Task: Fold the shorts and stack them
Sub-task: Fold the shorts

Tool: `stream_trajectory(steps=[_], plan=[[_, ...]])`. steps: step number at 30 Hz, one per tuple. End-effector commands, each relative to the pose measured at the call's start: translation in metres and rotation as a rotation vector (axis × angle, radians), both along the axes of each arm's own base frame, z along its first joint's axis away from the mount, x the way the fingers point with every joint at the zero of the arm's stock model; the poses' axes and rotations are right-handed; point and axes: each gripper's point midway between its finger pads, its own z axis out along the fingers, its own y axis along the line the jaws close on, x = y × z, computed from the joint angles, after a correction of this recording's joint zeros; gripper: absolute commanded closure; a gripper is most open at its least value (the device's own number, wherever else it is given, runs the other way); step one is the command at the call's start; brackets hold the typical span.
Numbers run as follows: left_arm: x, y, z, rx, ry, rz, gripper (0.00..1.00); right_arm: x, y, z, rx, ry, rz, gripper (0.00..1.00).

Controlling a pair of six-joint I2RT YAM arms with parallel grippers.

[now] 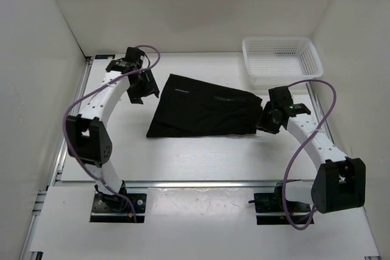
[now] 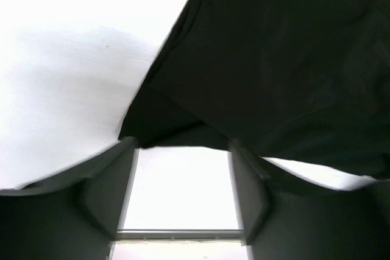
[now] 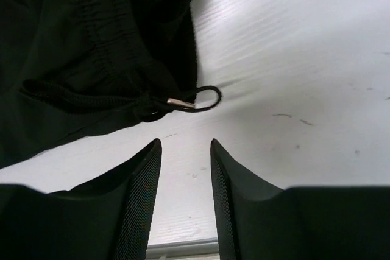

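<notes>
The black shorts lie flat in the middle of the white table, folded, the wider end to the left. My left gripper hangs just off their upper left edge, open and empty; its wrist view shows the fabric ahead of the spread fingers. My right gripper sits at the shorts' right end, open and empty. Its wrist view shows the elastic waistband and a drawstring loop with a metal tip just ahead of the fingertips.
A white plastic mesh basket stands at the back right corner. White walls enclose the table on three sides. A metal rail runs along the near edge by the arm bases.
</notes>
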Motion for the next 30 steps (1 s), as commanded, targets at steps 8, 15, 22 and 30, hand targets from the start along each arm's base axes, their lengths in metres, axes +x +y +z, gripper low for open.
stream_trajectory(steps=[8, 15, 22, 30], plan=[[-0.008, -0.023, -0.094, 0.045, 0.215, -0.05, 0.17, 0.027, 0.024, 0.001, 0.169, 0.015, 0.076, 0.35], [-0.002, -0.018, -0.121, 0.089, 0.255, -0.028, 0.25, 0.038, 0.028, 0.0, 0.174, 0.028, 0.103, 0.26], [-0.001, -0.02, -0.125, 0.101, 0.261, -0.035, 0.38, 0.043, 0.03, -0.001, 0.177, 0.035, 0.115, 0.19], [-0.005, -0.019, -0.132, 0.107, 0.282, -0.035, 0.77, 0.051, 0.028, 0.004, 0.179, 0.018, 0.107, 0.17]])
